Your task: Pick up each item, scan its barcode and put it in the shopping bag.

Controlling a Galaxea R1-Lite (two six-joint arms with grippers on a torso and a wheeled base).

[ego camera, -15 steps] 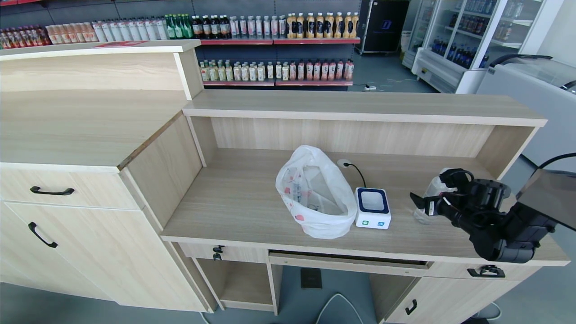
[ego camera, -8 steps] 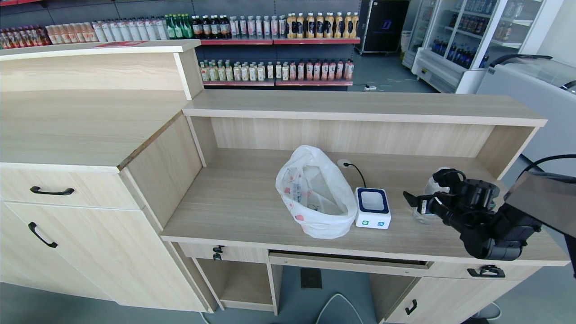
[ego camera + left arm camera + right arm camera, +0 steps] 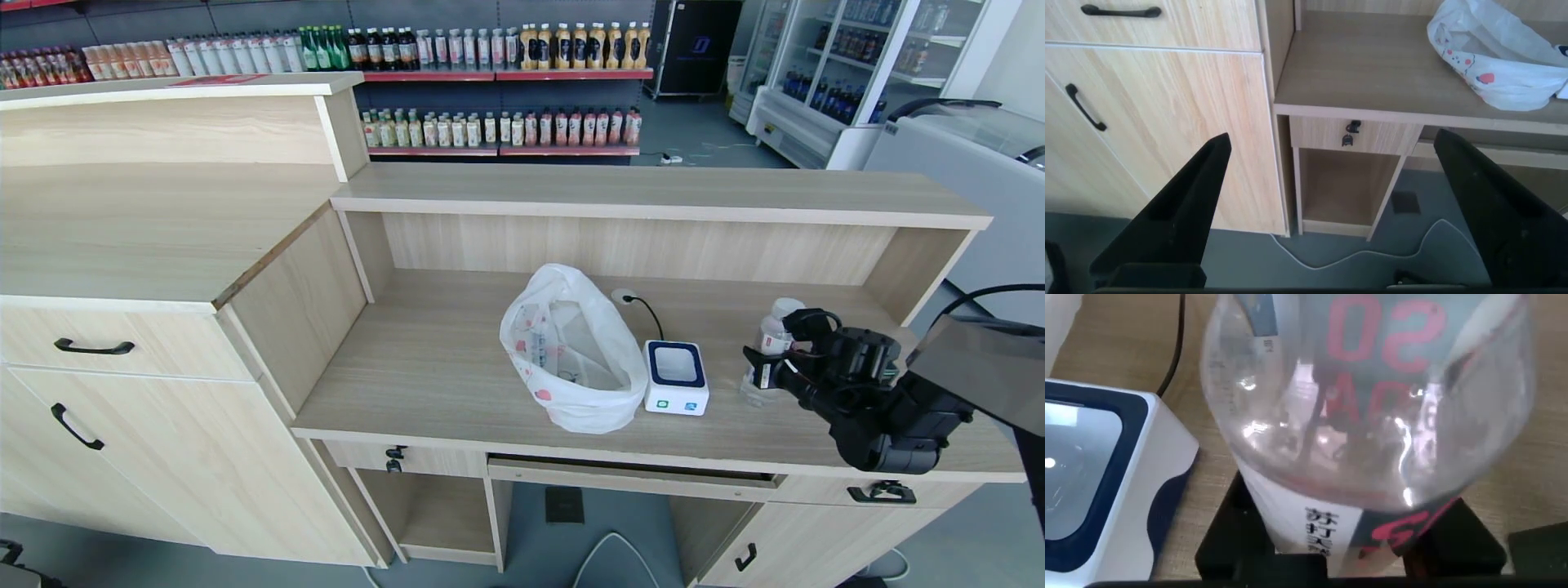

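The right pincer (image 3: 780, 355) is clamped on a clear bottle (image 3: 767, 335), its black fingers pressed on either side of the body. The bottle leans in the grasp, with its white cap (image 3: 785, 308) above the fingers and its base below them, at or close to the wooden counter (image 3: 441, 359). Whether the base rests on the wood or has cleared it cannot be told.

The pick-up step has at least reached the grasp for this bottle, while scanning and bagging are left. The scanner (image 3: 676, 374), a white box with a blue-rimmed window facing up, sits just beside the pincer on the robot's left, and the bottle is not over that window. Beyond the scanner, on the side away from the pincer, the shopping bag (image 3: 531, 343) stands on the counter with its mouth open. Its inside shows only pale folds, so whether anything has been bagged cannot be judged.

The bottle is see-through plastic with rounded shoulders. Pink-red lettering shows through its wall, and a white label (image 3: 1323, 531) carries dark print lower down. No barcode can be picked out, so the bottle may need turning before it will read over the window. Glints on the wall suggest a smooth, possibly slippery surface.

The left pincer (image 3: 1333, 147) hangs above counter height in front of the cupboard, well apart from all this, with its two fingers spread wide and nothing between them.
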